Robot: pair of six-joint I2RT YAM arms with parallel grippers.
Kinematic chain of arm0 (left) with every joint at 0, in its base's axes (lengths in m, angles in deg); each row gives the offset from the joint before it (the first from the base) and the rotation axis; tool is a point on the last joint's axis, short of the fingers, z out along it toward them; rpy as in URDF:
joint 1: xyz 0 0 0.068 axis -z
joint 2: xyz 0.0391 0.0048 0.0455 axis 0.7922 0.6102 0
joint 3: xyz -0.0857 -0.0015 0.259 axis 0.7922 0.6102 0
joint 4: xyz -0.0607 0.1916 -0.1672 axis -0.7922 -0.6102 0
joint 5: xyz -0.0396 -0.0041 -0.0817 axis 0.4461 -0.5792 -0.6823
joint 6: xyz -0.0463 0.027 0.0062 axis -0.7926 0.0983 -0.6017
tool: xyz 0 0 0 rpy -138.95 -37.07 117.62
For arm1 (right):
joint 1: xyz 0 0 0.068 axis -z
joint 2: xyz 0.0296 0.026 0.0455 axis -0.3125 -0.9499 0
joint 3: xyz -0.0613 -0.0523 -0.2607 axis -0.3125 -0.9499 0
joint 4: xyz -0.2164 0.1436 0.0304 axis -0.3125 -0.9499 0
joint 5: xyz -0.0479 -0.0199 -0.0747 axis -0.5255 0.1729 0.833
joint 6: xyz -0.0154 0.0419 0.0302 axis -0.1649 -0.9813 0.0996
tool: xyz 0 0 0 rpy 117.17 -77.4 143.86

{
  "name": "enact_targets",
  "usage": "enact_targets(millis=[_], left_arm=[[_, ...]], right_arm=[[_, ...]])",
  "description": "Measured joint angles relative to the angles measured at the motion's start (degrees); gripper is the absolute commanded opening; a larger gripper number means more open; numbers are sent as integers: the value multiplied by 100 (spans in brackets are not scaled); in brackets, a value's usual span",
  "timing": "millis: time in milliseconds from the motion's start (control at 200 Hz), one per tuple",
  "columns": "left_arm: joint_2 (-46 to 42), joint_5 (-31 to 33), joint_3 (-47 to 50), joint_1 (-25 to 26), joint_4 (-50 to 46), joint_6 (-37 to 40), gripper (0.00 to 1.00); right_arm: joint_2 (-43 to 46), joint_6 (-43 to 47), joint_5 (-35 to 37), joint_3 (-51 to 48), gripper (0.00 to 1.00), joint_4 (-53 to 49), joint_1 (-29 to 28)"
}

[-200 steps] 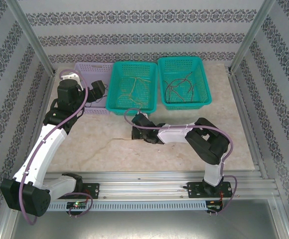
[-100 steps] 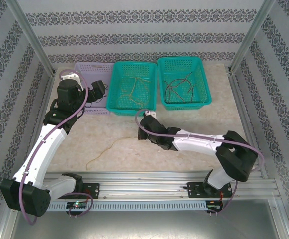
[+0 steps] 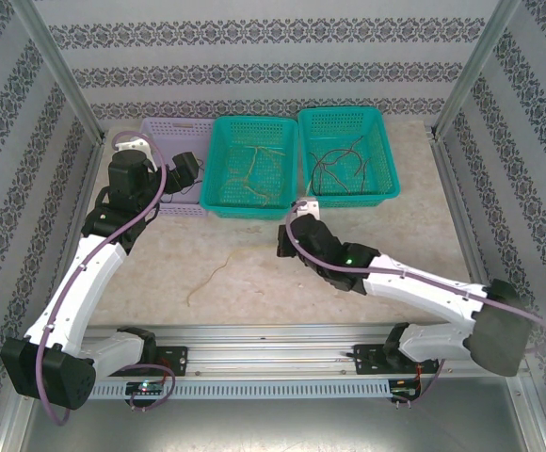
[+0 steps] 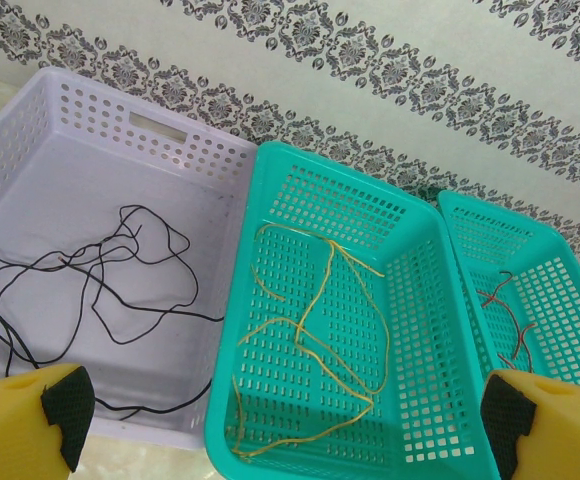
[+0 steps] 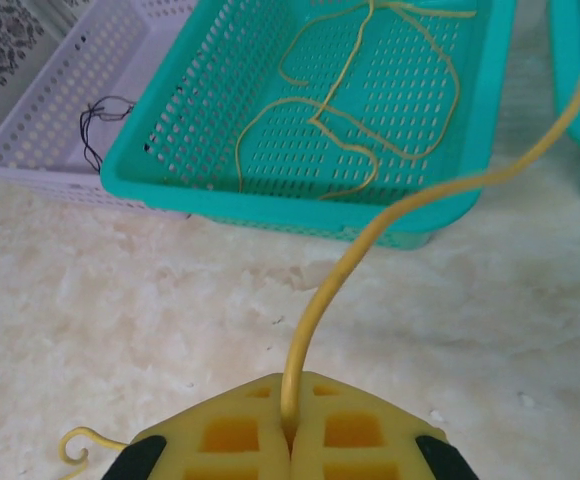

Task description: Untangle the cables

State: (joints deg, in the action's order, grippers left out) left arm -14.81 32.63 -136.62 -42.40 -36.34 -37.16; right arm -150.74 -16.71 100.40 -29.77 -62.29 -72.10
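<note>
**Lift the tail clear before crossing the basket rim**

The right hand (image 5: 290, 440) is clamped shut partway along a yellow cable (image 5: 298, 350), which rises straight out from between its pads and arcs away up to the right. In the top view, the rest of this cable (image 3: 212, 276) trails to the left across the desk (image 3: 254, 301), well short of the baskets.

The likely target is the middle teal basket (image 3: 254, 120), where other yellow cables (image 4: 303, 322) already lie.

To do this well:
- Raise the grip high enough that the dragging tail leaves the desk and cannot snag on the basket's front wall (image 5: 270, 205).
- Carry it over the centre of the basket, then lower so the slack coils inside before letting go.
- Avoid hooking the strands already there.

The left hand (image 4: 282, 425) hangs with its pads wide apart, holding nothing, above the lilac basket (image 4: 30, 150) of black cables (image 4: 120, 270). It is clear of the route.
</note>
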Motion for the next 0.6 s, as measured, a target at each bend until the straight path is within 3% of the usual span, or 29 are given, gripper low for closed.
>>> enact_targets(millis=[600], left_arm=[[42,-63,0,0,2,0,100]], right_arm=[[356,1482,916,1725,0,-822,15]])
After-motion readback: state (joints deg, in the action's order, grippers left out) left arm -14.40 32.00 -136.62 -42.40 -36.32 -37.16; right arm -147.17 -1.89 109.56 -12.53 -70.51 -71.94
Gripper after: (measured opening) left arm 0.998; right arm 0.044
